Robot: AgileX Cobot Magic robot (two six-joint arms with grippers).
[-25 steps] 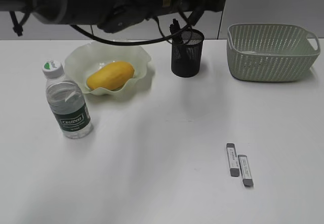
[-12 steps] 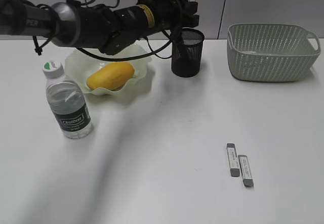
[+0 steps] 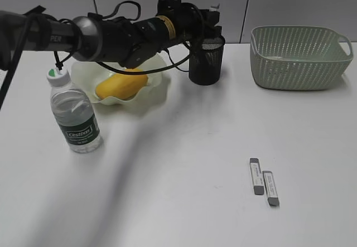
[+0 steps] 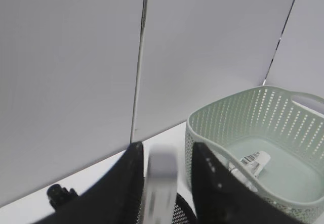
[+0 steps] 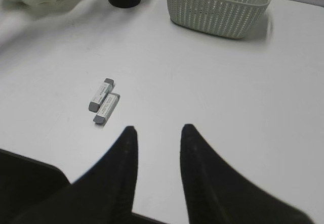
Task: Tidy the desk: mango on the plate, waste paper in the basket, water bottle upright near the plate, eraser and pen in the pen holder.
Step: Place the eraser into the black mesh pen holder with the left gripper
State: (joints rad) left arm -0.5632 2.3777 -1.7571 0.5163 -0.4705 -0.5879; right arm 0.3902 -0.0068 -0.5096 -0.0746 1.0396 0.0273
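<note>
My left gripper (image 3: 210, 28) hangs just above the black mesh pen holder (image 3: 206, 60). Its jaws stand apart around a blurred white-grey eraser (image 4: 161, 178), with a gap showing on each side. Two more erasers (image 3: 255, 176) (image 3: 270, 188) lie side by side on the desk (image 3: 184, 163). The mango (image 3: 121, 83) rests in the pale green plate (image 3: 159, 68), and the water bottle (image 3: 72, 113) stands upright to its left. Waste paper (image 4: 251, 162) lies in the sage basket (image 3: 298, 57). My right gripper (image 5: 159, 130) is open and empty above the desk. A pen's top shows in the pen holder.
The left arm and its cables (image 3: 111, 35) stretch over the plate from the left. The basket stands at the back right, close beside the pen holder. The wall (image 4: 76, 57) rises right behind both.
The left arm has drawn away from the camera and settled over the pen holder. Its jaws have widened around the eraser. The right gripper has hardly changed.
</note>
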